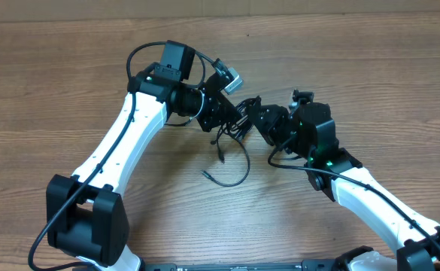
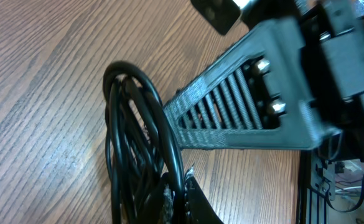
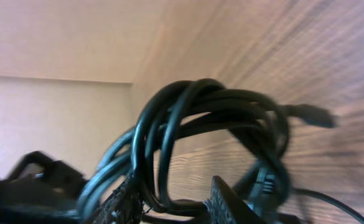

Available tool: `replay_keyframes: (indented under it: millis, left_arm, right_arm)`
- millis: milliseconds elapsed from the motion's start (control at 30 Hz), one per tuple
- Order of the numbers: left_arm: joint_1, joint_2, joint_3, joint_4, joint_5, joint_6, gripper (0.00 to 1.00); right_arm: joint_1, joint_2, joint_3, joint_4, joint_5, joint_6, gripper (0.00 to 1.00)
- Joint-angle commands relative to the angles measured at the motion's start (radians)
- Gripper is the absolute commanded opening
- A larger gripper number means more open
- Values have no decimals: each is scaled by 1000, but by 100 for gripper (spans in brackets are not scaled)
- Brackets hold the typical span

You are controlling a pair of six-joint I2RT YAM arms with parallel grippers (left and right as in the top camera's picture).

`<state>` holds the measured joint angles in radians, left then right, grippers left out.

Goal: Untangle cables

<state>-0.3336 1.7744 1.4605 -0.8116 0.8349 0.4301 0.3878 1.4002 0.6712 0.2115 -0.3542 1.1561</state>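
I'd judge the job barely begun: the cables (image 3: 197,90) are one knotted clump of glossy black loops, hanging mid-frame in the overhead view between the left claw (image 1: 229,119) and right claw (image 1: 251,114). A few strands droop free onto the tabletop (image 1: 54,75), and a small plug (image 3: 312,115) pokes out at the right. The right claw's fingers (image 3: 225,199) flank the clump. I can't tell whether either claw is actually gripping it.
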Motion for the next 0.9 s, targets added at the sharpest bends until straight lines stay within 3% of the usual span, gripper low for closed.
replay_keyframes:
  millis: [0,867]
  left_arm:
    - [0,-2,16,4,66,31,4]
    - [-1,-2,16,6,163,65,4]
  right_arm:
    - [-1,21,4,-54,55,-4,32]
    - [6,53,4,47,-29,0,33]
